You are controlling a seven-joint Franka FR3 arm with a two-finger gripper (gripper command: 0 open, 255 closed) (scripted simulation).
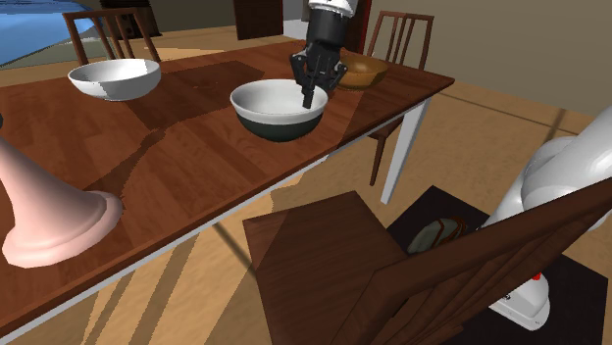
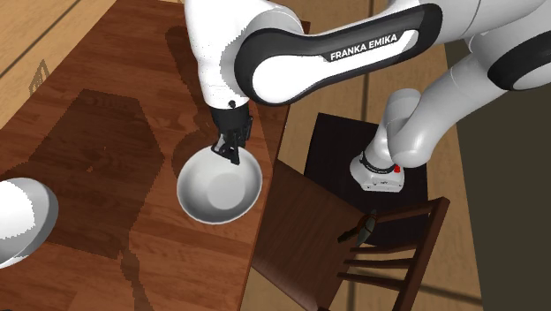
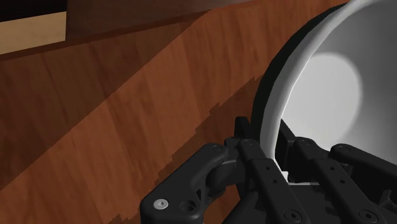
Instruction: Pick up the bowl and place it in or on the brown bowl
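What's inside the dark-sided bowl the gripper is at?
The bowl holds nothing but one gripper finger, reaching in over its rim; the inside is bare white. The wall behind that finger is covered.

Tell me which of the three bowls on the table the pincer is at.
The middle bowl, white inside and dark outside: the pincer clasps its rim. The all-white bowl and the brown bowl sit apart.

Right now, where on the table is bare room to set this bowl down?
The widest bare stretch of table lies between the white bowl, the pink flared base and the dark-sided bowl clasped in the gripper. It is crowded at the far corner, where the brown bowl sits just beyond the gripper.
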